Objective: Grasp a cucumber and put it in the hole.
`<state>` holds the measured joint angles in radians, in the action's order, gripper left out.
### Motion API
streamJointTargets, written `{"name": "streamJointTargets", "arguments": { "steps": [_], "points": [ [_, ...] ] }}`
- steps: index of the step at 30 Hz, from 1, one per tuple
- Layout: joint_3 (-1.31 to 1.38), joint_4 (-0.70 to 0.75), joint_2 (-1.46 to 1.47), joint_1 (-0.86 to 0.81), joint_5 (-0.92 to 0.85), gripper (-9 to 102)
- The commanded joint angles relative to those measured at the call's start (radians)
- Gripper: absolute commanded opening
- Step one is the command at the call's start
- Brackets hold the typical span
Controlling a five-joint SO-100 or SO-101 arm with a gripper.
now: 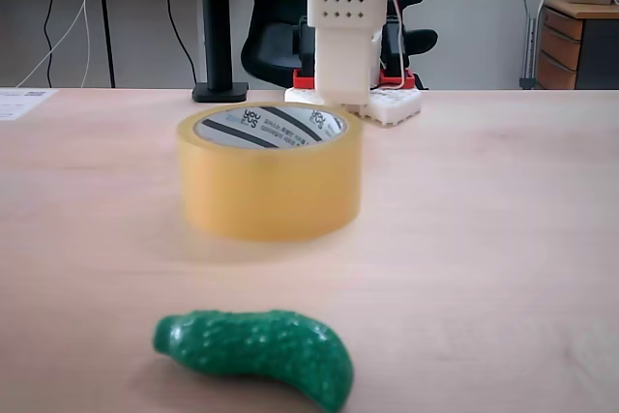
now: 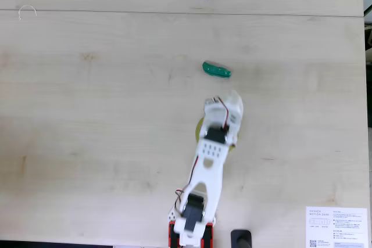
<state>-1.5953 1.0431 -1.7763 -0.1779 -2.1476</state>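
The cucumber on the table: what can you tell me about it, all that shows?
The cucumber is a small dark-green toy, glossy and bumpy like plastic, gently curved with one blunt end. It lies on its side on the pale wooden table, in front of the tape roll in a fixed view, apart from it. Nothing but the table touches it.

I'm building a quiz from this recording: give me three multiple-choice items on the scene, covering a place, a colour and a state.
1. Where does the cucumber lie?
A. on the table, apart from the tape roll
B. inside the roll
C. on the paper

2. What colour is the cucumber?
A. yellow
B. dark green
C. red

3. What is in the hole?
A. the cucumber
B. a pen
C. nothing visible

Key: 1 A, bare wood separates them in both fixed views. 2 B, glossy green skin. 3 C, only the printed core shows.
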Motion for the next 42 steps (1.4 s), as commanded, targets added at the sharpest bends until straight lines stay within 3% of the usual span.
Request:
{"name": "streamJointTargets", "arguments": {
  "steps": [1,22,42],
  "points": [
    [0.163,-0.037,0.084,0.025,-0.075,3],
    [0.615,-0.037,0.647,0.087,-0.262,26],
    [0.861,-0.037,0.885,0.109,-0.517,30]
  ]
}}
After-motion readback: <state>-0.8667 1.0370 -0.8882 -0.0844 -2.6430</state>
